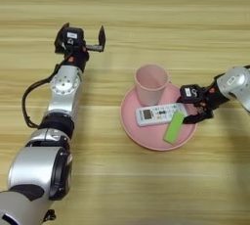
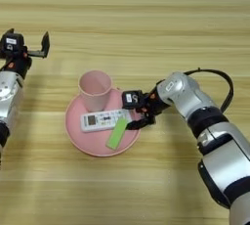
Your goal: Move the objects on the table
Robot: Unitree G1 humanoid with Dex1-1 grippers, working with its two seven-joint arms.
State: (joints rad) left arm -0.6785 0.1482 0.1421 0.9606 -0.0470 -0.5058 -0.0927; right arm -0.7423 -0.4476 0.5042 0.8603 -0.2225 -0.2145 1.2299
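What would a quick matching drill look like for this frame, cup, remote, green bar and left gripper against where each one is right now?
Column one:
1. cup
2. remote
3. green bar
4. left gripper

Column two:
A. lying flat across the middle of the plate
B. over bare table, far from the plate, fingers apart
C. upright at the plate's far rim
D. slanted at the plate's right side, next to the right gripper

Pairs: 1-C, 2-A, 3-D, 4-B
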